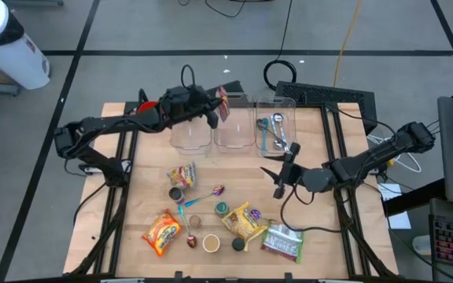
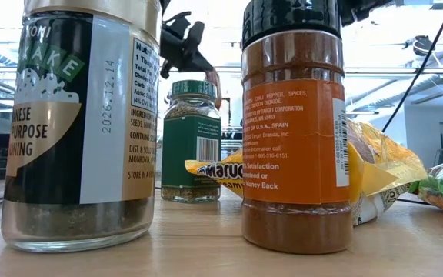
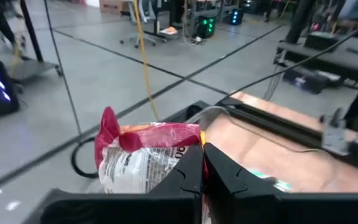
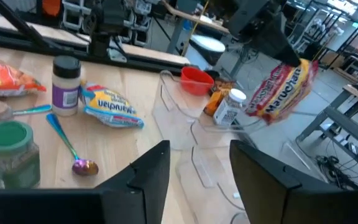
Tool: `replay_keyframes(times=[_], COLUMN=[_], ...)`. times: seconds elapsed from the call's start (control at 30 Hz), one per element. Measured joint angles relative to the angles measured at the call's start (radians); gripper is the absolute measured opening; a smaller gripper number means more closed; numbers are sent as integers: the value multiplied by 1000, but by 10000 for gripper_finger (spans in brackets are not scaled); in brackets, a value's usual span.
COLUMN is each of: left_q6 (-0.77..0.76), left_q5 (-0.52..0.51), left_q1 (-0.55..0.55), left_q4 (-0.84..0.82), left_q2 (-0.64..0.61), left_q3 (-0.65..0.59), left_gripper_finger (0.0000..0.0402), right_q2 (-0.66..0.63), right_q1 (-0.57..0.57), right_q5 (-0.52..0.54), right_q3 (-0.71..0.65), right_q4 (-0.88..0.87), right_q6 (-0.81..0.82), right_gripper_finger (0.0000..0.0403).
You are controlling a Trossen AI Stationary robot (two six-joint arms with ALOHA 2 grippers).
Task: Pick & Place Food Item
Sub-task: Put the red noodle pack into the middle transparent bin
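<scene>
My left gripper (image 1: 220, 111) pinches a red noodle packet (image 1: 223, 103) above the clear bins (image 1: 233, 124) at the table's (image 1: 152, 157) far edge; my right gripper (image 1: 281, 182) hangs open mid-table, empty.

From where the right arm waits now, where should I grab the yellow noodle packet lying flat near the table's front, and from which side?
Come straight down on the yellow noodle packet and pinch a crimped end seam rather than its bulging middle. It lies flat, so there is no edge to take from the side. The green-lidded jar sits close on one side, so the far end looks safer. The right gripper is open above the table and seems near enough.
</scene>
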Motion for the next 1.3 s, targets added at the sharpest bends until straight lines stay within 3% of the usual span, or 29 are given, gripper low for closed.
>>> replay_keyframes(times=[0.23, 0.4, 0.83, 1.3], left_q6=[28, 85, 181, 171], left_q5=[-11, -100, -283, -304], left_q1=[29, 30, 30, 32], left_q4=[58, 92, 60, 73], left_q2=[125, 228, 261, 351], left_q3=[0, -1, 0, 0], left_gripper_finger=[3, 4, 6, 16], right_q2=[-4, -5, -5, -5], right_q1=[0, 0, 0, -1], right_q5=[0, 0, 1, 1], right_q3=[-13, -13, -13, -13], right_q4=[3, 0, -20, -20], right_q6=[-1, -1, -14, -19], right_gripper_finger=[148, 150, 142, 141])
